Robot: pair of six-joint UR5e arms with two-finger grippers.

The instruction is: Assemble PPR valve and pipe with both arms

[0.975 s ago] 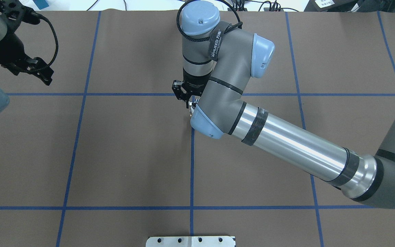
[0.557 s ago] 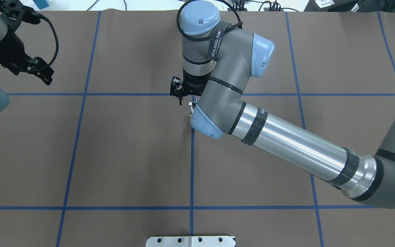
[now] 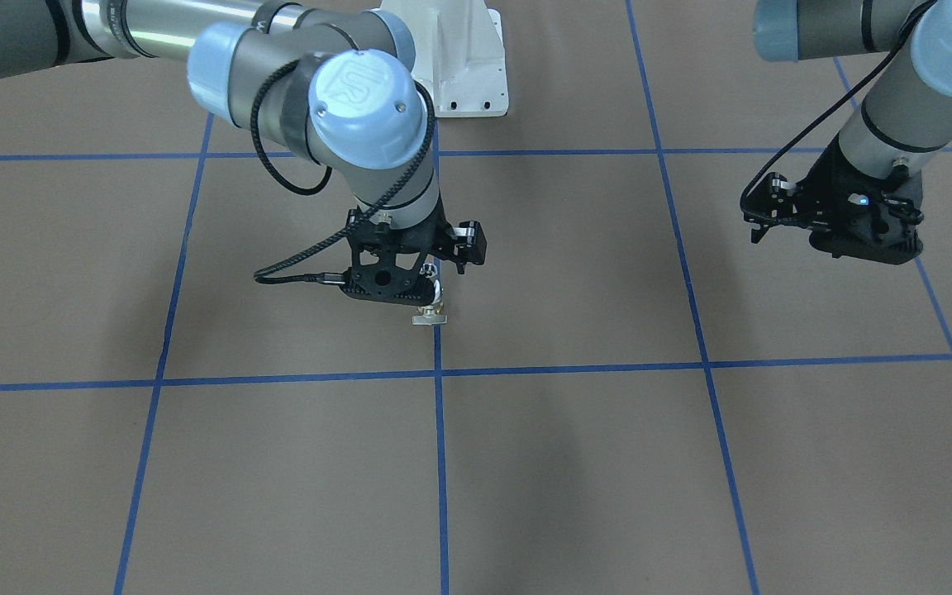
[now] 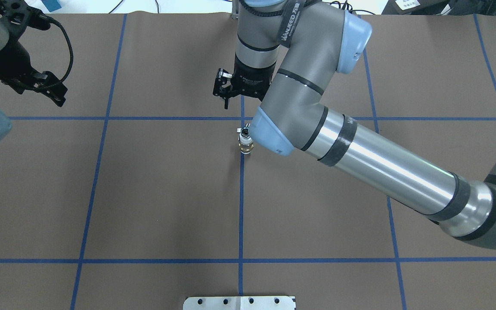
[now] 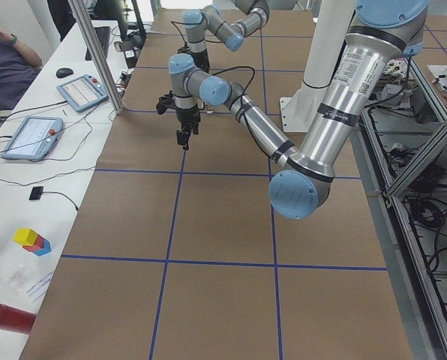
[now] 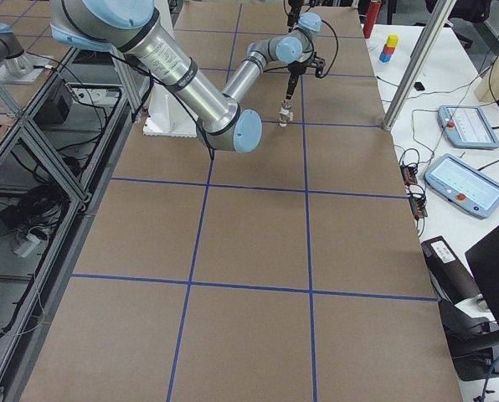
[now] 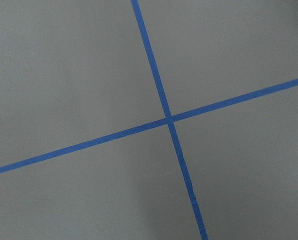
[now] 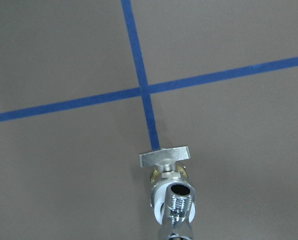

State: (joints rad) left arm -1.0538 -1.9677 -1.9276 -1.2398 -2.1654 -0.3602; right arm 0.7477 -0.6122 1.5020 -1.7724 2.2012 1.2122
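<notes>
The PPR valve (image 4: 245,144) stands upright on the brown table, on a blue tape line just on my side of a tape crossing. It also shows in the front view (image 3: 429,314) and the right wrist view (image 8: 161,200), with its silvery lever on the far side. The chrome pipe (image 8: 179,200) sits in the valve's top end, its open threaded mouth facing up. My right gripper (image 3: 411,285) hangs straight above the valve and does not hold it; its fingers are hidden by the camera mount. My left gripper (image 4: 52,92) hovers far off at the table's far left corner; I cannot tell its jaws.
The white pedestal base (image 3: 459,66) stands at the table's near edge. My right forearm (image 4: 373,168) stretches high above the table's right half. A desk with tablets (image 5: 81,90), coloured blocks (image 5: 32,240) and a red cylinder (image 5: 6,319) lies beyond the far edge.
My right gripper has risen straight up off the valve and pipe, which stay standing in the same place. The left arm has not moved.
</notes>
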